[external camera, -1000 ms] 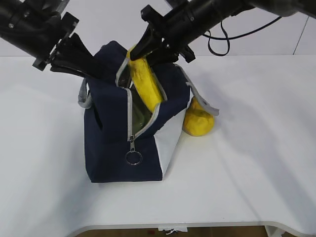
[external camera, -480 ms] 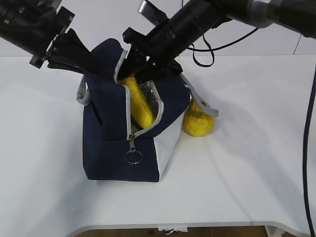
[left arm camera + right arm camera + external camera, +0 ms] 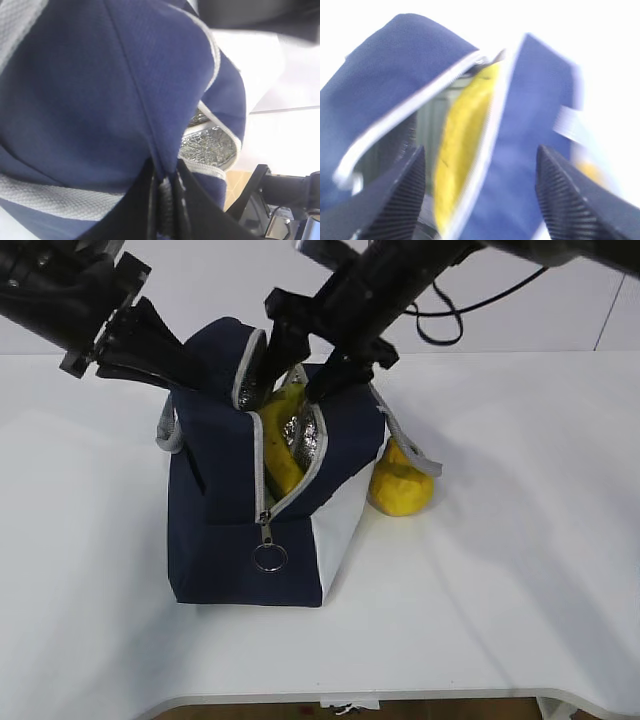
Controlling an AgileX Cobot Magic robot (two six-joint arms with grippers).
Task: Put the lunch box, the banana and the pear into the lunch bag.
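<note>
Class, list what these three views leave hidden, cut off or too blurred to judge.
1. Lunch box: not identifiable in any view; the lunch bag walls would hide it.
2. Banana: lower end hidden inside the bag.
3. Pear: partly behind the bag; right wrist view blurred.
4. Left gripper: finger bases cut off by the frame's bottom edge.

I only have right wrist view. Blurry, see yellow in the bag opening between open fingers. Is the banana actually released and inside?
Observer: Yes. In the exterior view the banana stands in the bag, top end poking out; the right gripper is open above it.
Operator: What's holding the bag open?
Observer: The left gripper is clamped on the bag's fabric.
Operator: Pear in yet?
Observer: No. The pear lies on the table, against the bag's right side.
</note>
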